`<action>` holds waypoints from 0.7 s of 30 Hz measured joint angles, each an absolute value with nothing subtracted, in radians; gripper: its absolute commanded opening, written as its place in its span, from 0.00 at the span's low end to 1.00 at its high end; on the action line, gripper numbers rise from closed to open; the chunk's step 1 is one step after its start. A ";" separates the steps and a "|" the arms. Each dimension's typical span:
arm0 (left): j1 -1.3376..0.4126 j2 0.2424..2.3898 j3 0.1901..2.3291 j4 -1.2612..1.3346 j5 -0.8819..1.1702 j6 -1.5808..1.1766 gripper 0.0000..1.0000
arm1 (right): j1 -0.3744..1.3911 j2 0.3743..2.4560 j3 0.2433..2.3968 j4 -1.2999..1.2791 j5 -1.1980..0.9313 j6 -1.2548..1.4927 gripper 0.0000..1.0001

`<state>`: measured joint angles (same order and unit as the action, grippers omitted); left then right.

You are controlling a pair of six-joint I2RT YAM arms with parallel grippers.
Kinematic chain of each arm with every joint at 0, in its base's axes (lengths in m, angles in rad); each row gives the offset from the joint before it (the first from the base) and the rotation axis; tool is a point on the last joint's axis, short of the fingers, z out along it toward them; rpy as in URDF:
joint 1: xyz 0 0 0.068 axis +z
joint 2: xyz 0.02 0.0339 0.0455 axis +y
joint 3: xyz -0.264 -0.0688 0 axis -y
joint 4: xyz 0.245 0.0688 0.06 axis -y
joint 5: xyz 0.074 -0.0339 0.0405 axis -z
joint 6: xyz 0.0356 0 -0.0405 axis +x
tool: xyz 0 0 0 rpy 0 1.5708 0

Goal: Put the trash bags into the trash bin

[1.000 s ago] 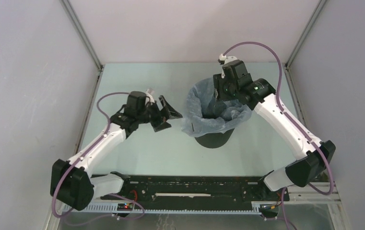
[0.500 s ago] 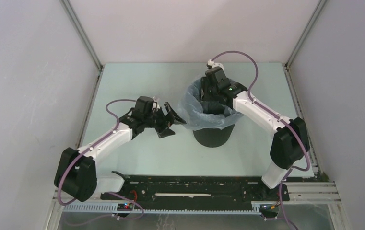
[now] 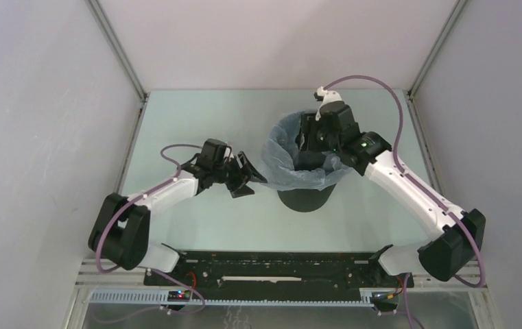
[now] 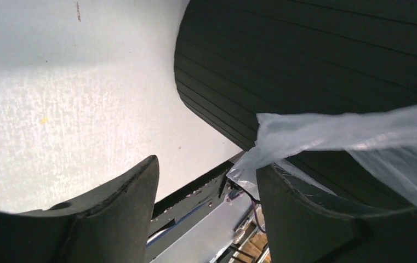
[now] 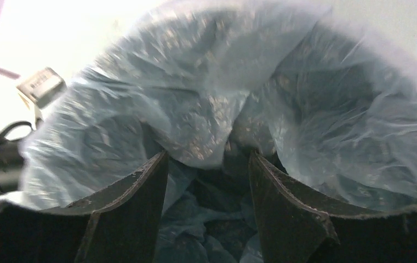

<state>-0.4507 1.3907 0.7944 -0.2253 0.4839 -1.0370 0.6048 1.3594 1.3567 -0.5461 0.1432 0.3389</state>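
At the near edge of the table there's a black rail where both arms are bolted. Moving in, the left gripper sits low just left of the trash bin, fingers spread with a clear gap. On its wrist cam a crinkled corner of the trash bag pokes in between them and touches the inner face of the finger on the right of that view, so it isn't squeezed from both sides. The black bin stands upright around mid-table. The pale blue bag is inside it, with its top flopped out over the rim on the left and near sides. Furthest back, the right gripper points down into the bin's mouth, fingers spread too, with wrinkly film bulging between the tips but not pinched
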 measured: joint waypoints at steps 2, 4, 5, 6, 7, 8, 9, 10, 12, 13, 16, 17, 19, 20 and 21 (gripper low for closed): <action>-0.454 1.426 0.795 -0.214 0.491 -1.036 0.66 | 0.605 1.371 1.324 -0.554 0.134 0.342 0.64; -0.459 1.472 0.801 -0.207 0.502 -1.030 0.64 | 0.605 1.411 1.300 -0.566 0.118 0.348 0.64; -0.462 1.497 0.807 -0.206 0.505 -1.027 0.63 | 0.605 1.434 1.294 -0.567 0.109 0.350 0.64; -0.466 1.518 0.813 -0.205 0.506 -1.021 0.61 | 0.606 1.465 1.289 -0.567 0.098 0.354 0.64; -0.469 1.542 0.823 -0.206 0.509 -1.017 0.59 | 0.606 1.488 1.287 -0.567 0.091 0.357 0.64; -0.475 1.568 0.837 -0.207 0.512 -1.011 0.59 | 0.607 1.515 1.285 -0.567 0.081 0.364 0.64; -0.478 1.583 0.847 -0.207 0.514 -1.008 0.58 | 0.608 1.534 1.283 -0.567 0.075 0.368 0.64; -0.481 1.594 0.856 -0.206 0.517 -1.003 0.58 | 0.610 1.554 1.283 -0.567 0.069 0.372 0.63; -0.486 1.599 0.862 -0.204 0.519 -0.994 0.58 | 0.612 1.582 1.282 -0.565 0.064 0.376 0.63; -0.487 1.599 0.862 -0.204 0.520 -0.993 0.58 | 0.612 1.592 1.282 -0.564 0.060 0.377 0.63; -0.488 1.597 0.862 -0.207 0.520 -0.986 0.59 | 0.612 1.597 1.283 -0.565 0.054 0.377 0.64; -0.489 1.594 0.862 -0.209 0.519 -0.985 0.59 | 0.612 1.593 1.283 -0.565 0.053 0.377 0.64; -0.488 1.585 0.862 -0.215 0.519 -0.984 0.62 | 0.611 1.574 1.283 -0.571 0.052 0.376 0.65; -0.488 1.578 0.862 -0.220 0.519 -0.984 0.63 | 0.611 1.559 1.284 -0.578 0.052 0.375 0.65; -0.489 1.572 0.862 -0.222 0.519 -0.984 0.64 | 0.611 1.539 1.284 -0.587 0.053 0.373 0.67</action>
<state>-0.4889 1.5719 0.8616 -0.2222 0.5186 -0.9836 0.6106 1.5391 1.2842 -0.5873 0.0528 0.3729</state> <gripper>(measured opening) 0.605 0.647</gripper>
